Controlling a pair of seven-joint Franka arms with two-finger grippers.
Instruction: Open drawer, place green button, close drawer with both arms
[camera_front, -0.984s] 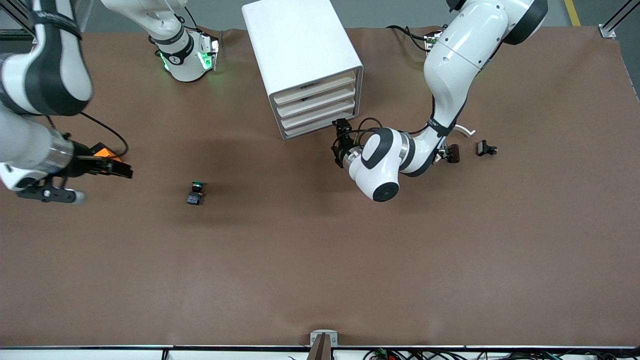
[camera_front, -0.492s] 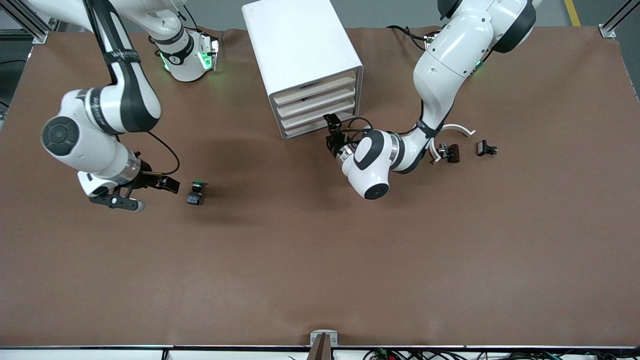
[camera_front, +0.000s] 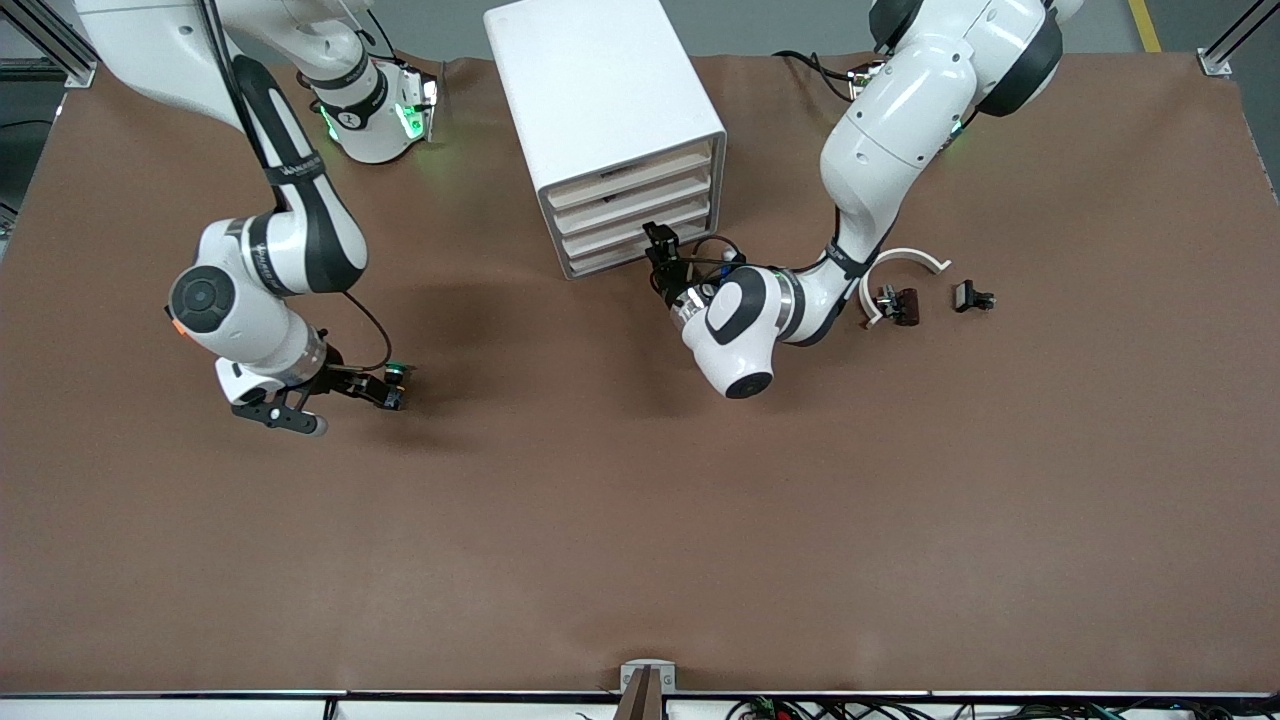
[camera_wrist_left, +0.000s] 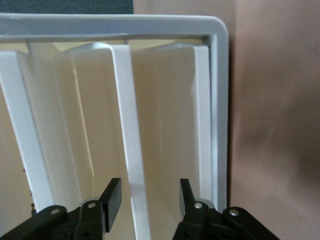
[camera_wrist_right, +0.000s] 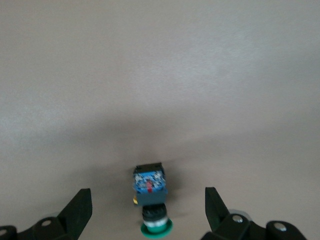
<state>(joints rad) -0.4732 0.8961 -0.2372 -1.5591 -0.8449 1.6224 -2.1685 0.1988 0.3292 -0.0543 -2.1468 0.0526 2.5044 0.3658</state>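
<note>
**Mia:** Where is the button (camera_front: 395, 377)?

**Sam:** It lies on the brown desk (camera_front: 640, 520), toward the right arm's end. It has a green cap and a black and blue body. It is nearer to the front camera than the white cabinet (camera_front: 600, 110).

**Mia:** What is the right claw (camera_wrist_right: 148, 210) doing?

**Sam:** It is low by the button. Its fingers are spread wide, one on each side of the button. They do not pinch it.

**Mia:** And the left claw (camera_wrist_left: 147, 197)?

**Sam:** It is right in front of the cabinet, at a low drawer (camera_front: 634, 243). A white edge of the drawer front stands between its two fingers. The fingers are part way in, with a small gap on each side of the edge. All four drawers look pushed in.

**Mia:** Anything else?

**Sam:** Two small black clips (camera_front: 973, 296) and a curved white piece (camera_front: 905, 259) lie toward the left arm's end.
</note>
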